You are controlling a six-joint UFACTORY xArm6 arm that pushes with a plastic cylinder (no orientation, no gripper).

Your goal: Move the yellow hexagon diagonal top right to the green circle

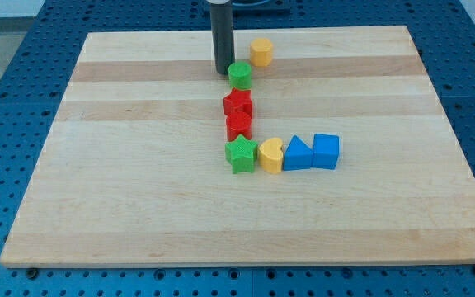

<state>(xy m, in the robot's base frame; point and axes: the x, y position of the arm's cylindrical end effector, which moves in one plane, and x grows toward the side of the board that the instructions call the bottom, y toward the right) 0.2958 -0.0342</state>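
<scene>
nearest the view's bottom a row of green star (pixel 241 154), yellow heart (pixel 270 154), blue triangle (pixel 297 153) and blue cube (pixel 326 151) sits touching, with two red blocks (pixel 238 114) stacked in line above the star. beyond them the green circle (pixel 240 75) has my tip (pixel 223 73) just beside its left edge, perhaps touching, and the yellow hexagon (pixel 261 51) already lies near it, up and right. there is no pincer here, only a bare rod, and the risk i judge is that any slide rightward shoves the circle into the hexagon or down onto the red blocks, spoiling the diagonal

Two yellow blocks (pixel 261 51), two green (pixel 240 75), two red (pixel 238 105), two blue (pixel 326 152) (eight altogether).
</scene>
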